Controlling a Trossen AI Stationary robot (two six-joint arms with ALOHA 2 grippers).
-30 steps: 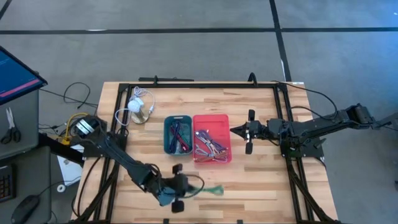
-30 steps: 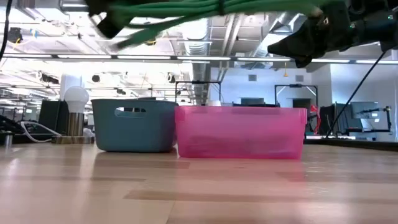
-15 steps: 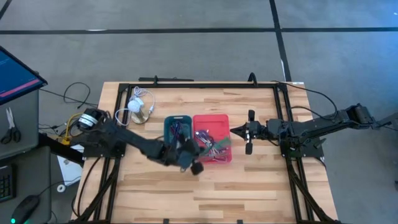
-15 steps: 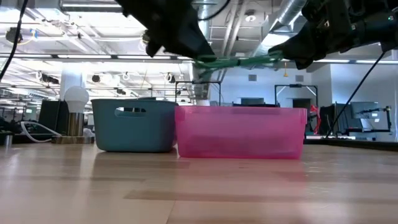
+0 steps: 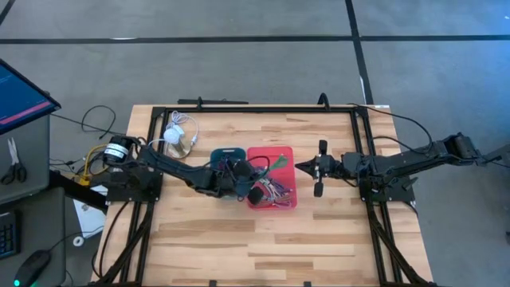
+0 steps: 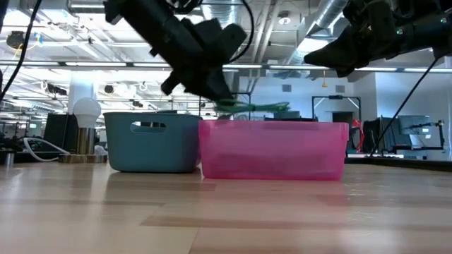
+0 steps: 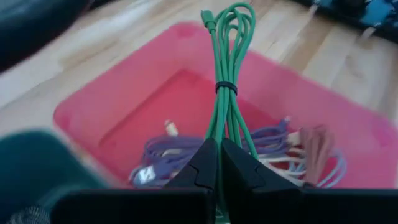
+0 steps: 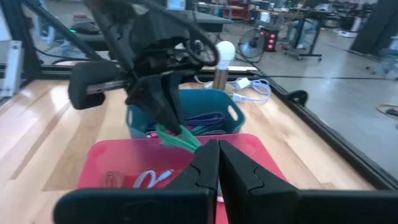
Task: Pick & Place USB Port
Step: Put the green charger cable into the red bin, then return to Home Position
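Note:
A green cable bundle [image 7: 229,68], tied with a dark band, hangs from my left gripper [image 7: 219,147] over the pink bin [image 5: 271,151]. In the low view the bundle [image 6: 256,107] reaches out just above the pink bin's rim [image 6: 272,124]. The left gripper [image 5: 261,173] sits over the seam between the teal bin [image 5: 227,151] and the pink bin. Purple and white cables lie in the pink bin. My right gripper [image 5: 298,167] waits shut just right of the pink bin, touching nothing. My left gripper pinches the green cable bundle between its two fingers at one end of the coil [image 7: 217,134]. The bundle runs on past the fingertips, along the fingers. It is lifted clear, and its free end [image 7: 211,15] reaches out over the pink bin.
A white bulb lamp [image 5: 175,137] with a white cord stands at the table's far left. The teal bin [image 6: 152,143] holds dark and purple cables. Black frame rails [image 5: 255,111] run along the table's edges. Bare wood lies near the front edge [image 5: 263,239].
My left gripper has carried the green bundle from the table's near edge toward the far edge and rightward, ending over the bins. It has kept about the same height, and now the bundle hangs just above the pink bin's rim. It has stayed shut on the bundle.

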